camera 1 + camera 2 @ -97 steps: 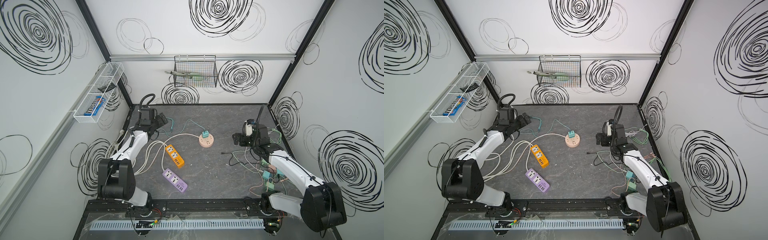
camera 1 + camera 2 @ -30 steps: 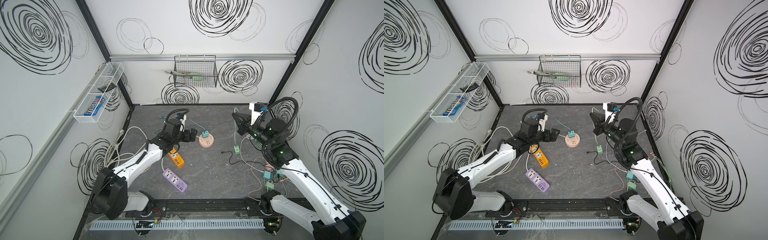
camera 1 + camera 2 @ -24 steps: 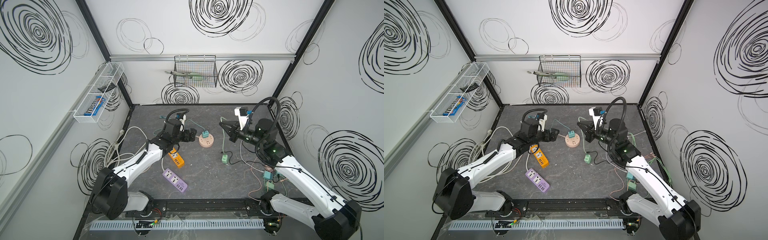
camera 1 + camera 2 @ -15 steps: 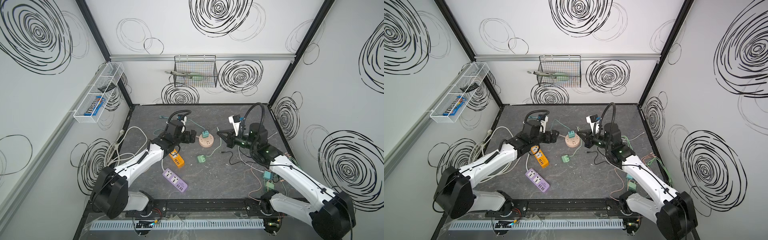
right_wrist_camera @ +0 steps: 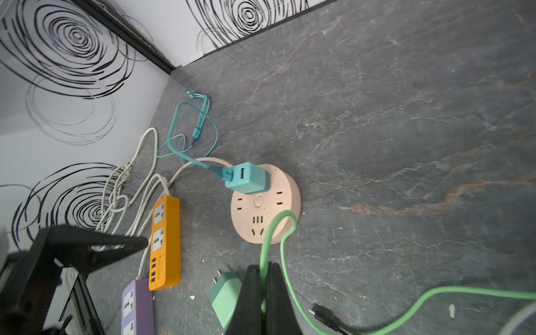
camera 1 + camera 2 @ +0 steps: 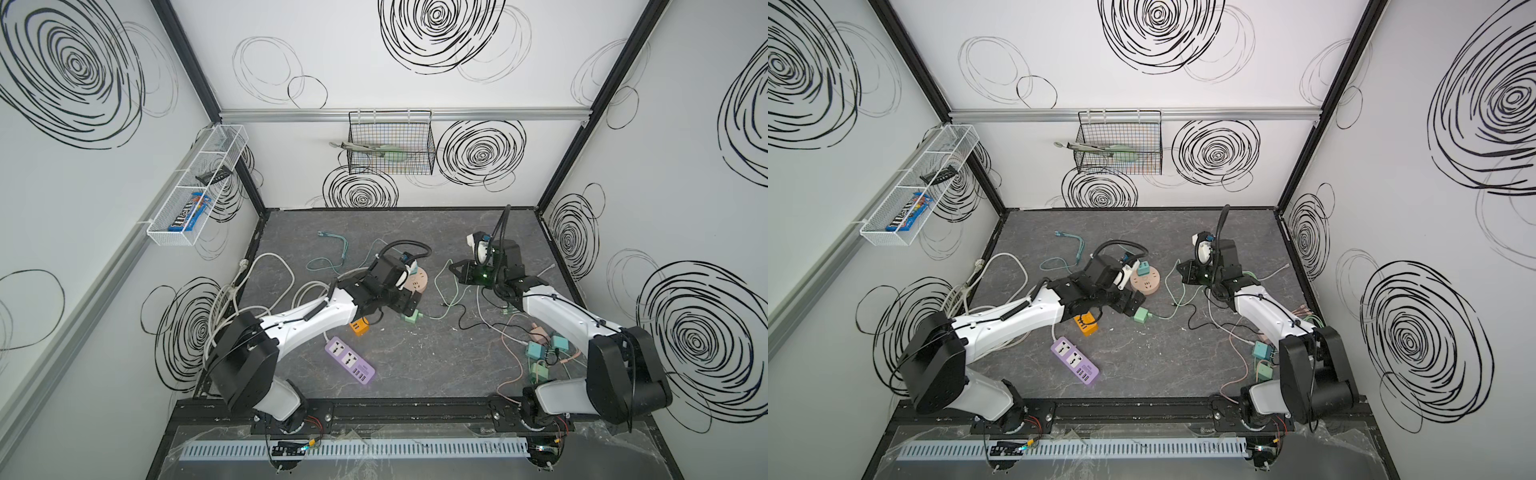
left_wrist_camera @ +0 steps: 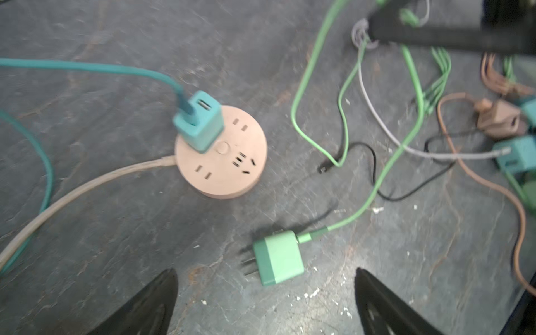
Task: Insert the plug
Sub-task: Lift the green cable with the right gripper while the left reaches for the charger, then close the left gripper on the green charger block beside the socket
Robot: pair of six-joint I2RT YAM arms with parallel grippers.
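The green plug (image 7: pixel 278 258) lies on its side on the grey table, prongs pointing away from its green cable (image 7: pixel 307 72). My left gripper (image 7: pixel 264 271) is open just above it, with the plug between and slightly beyond the fingertips; both top views show the gripper (image 6: pixel 405 305) next to the plug (image 6: pixel 412 318). My right gripper (image 5: pixel 262 265) is shut on the green cable (image 5: pixel 272 232), a short way along from the plug (image 5: pixel 224 298). The round pink socket (image 7: pixel 229 162) sits close by with a teal adapter (image 7: pixel 200 121) plugged in.
An orange power strip (image 6: pixel 359 327) and a purple one (image 6: pixel 351 359) lie near the left arm. White cables (image 6: pixel 249 282) run along the left wall. A heap of adapters and wires (image 6: pixel 540 349) lies at the right, and a black cable (image 7: pixel 362 162) beside the plug.
The right gripper swung left and down, dragging the plug by its cable to the middle. The left gripper moved from beside the pink socket down over the plug.
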